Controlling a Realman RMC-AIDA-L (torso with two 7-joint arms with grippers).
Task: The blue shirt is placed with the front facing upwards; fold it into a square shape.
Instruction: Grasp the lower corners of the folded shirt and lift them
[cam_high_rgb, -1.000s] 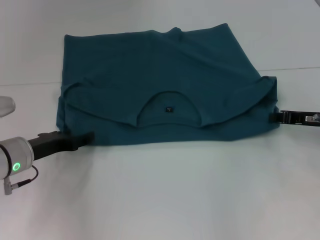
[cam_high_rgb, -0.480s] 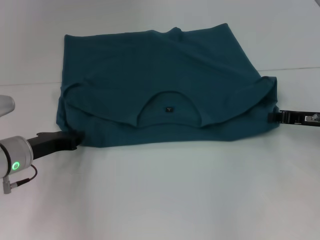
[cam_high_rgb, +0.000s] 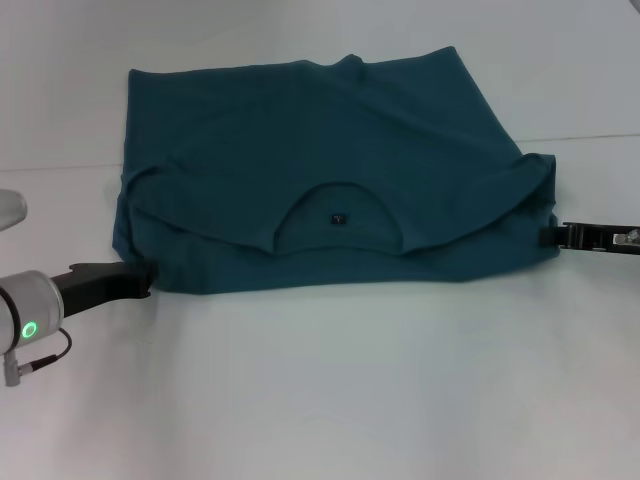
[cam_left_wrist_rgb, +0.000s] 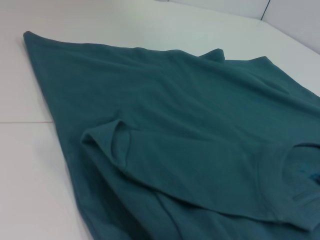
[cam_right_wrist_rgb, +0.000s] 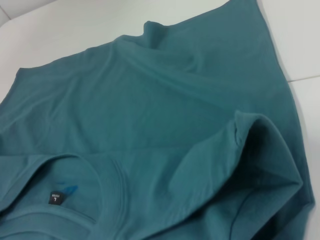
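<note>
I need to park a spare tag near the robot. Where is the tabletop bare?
The table is bare between the blue shirt and the robot. It is crowded at the shirt's near corners, where the left gripper and right gripper sit.

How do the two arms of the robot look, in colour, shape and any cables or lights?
The left tool is matte black and boxy, on a silver-white cylindrical wrist with a glowing green ring light and a thin dark cable ending in a small metal plug. The right tool is slim and black, with a pale metallic part behind it.
</note>
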